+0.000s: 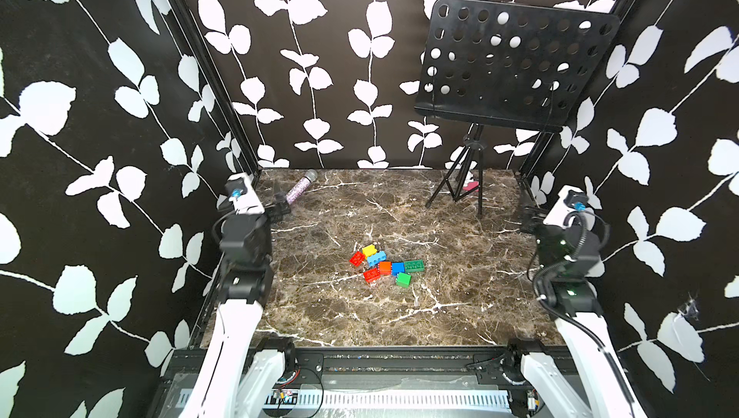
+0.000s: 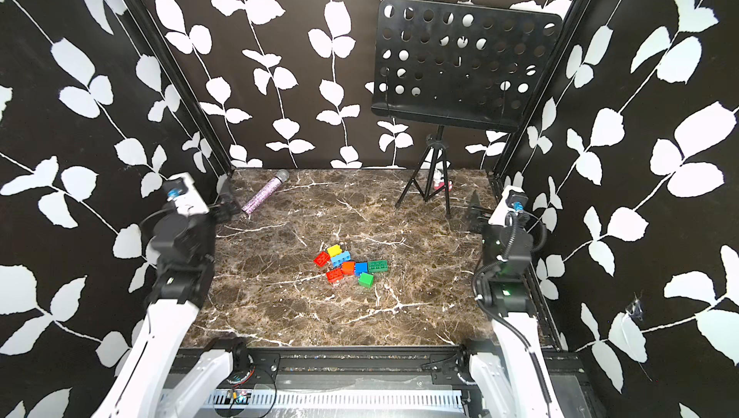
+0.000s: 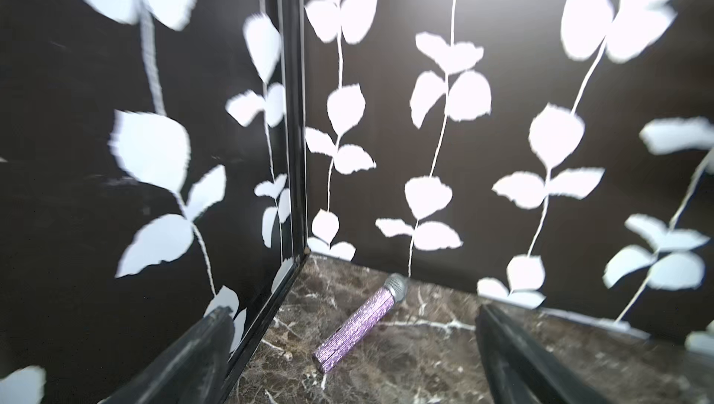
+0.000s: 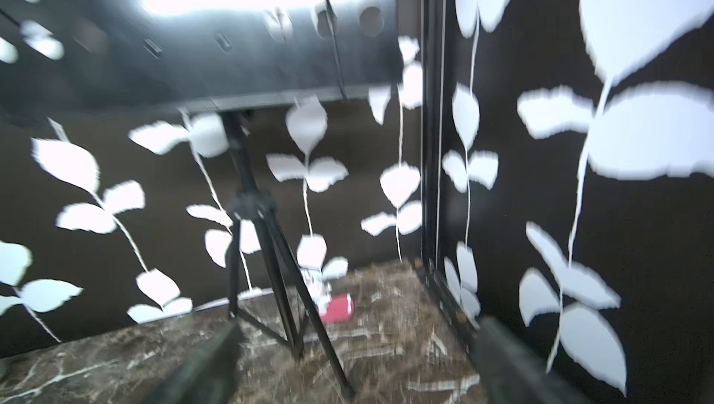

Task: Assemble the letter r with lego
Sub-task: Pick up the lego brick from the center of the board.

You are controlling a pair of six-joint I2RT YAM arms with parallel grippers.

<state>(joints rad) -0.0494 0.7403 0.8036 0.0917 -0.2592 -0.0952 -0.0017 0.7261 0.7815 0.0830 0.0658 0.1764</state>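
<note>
My L pincer [image 3: 351, 311] & R pincer [image 4: 359, 326] hang apart, empty, at far L/R edges, prob. so loose lego [image 1: 384, 266] at centre is clear for 1st pick.

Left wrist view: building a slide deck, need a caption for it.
Open left tool frames a glittery purple microphone lying on the marble table near the corner.

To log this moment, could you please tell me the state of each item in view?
lego bricks: loose in a cluster, unassembled.
left gripper: open, empty.
right gripper: open, empty.
microphone: lying flat.
music stand: upright on its tripod.
</note>
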